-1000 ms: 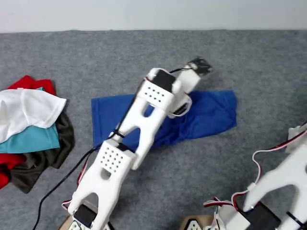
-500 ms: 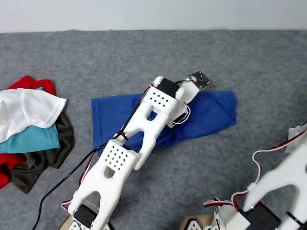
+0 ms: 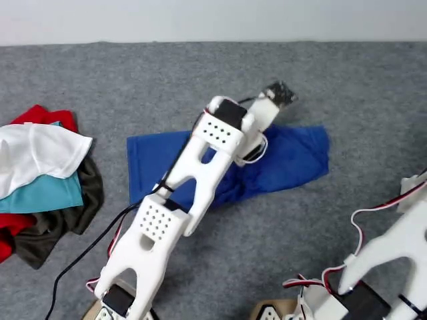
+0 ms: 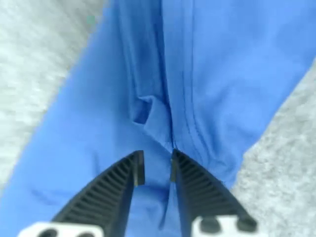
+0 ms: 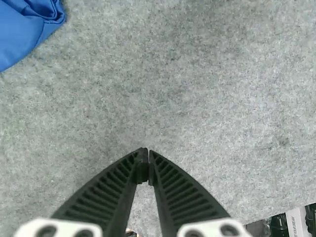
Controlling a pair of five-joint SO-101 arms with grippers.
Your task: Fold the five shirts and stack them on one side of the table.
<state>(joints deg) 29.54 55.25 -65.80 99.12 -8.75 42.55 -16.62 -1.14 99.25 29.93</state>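
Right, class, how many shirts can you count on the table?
5. The blue shirt lies mid-table; four are heaped at the left edge: white shirt on top, teal shirt beneath, red shirt and dark shirt lowest. The heap may hide more.

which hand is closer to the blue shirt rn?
Left. The left hand hangs directly over the blue shirt, slightly open above a crease. The right hand sits shut over bare grey table, with just a shirt corner farther off.

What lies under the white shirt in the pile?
Under the white shirt lies a teal shirt; a dark shirt and a red shirt lie lower. Their covered parts are hidden.
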